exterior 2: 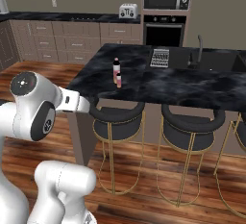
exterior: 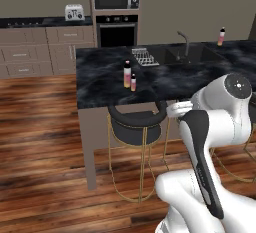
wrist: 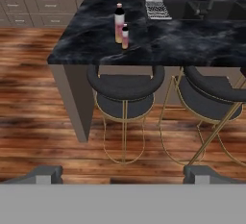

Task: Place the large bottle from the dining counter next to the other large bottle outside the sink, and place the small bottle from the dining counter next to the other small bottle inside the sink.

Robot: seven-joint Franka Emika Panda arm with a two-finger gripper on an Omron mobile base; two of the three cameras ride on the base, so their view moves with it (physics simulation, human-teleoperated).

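Observation:
The large bottle (exterior: 127, 73) (exterior 2: 116, 68) (wrist: 119, 23), pink-orange with a dark cap, stands upright near the left end of the dining counter (exterior: 100, 82) (exterior 2: 158, 86) (wrist: 182, 38). The small bottle (exterior: 133, 82) (exterior 2: 118, 80) (wrist: 125, 36) stands right beside it. The other large bottle (exterior: 221, 36) stands past the sink (exterior: 195, 54) (exterior 2: 216, 59) (wrist: 192, 9) at the far right. The other small bottle is hidden. My gripper (wrist: 124, 174) is open and empty, well short of the counter, above the floor in front of the stools.
Round black gold-legged stools (exterior: 137, 119) (exterior 2: 117, 117) (wrist: 125, 88) stand between me and the counter. A ribbed drain rack (exterior: 145, 56) (exterior 2: 160, 57) (wrist: 157, 9) and a curved faucet (exterior: 185, 41) (exterior 2: 199, 50) flank the sink. Wall cabinets, an oven (exterior: 116, 31) and a toaster (exterior: 74, 12) line the back.

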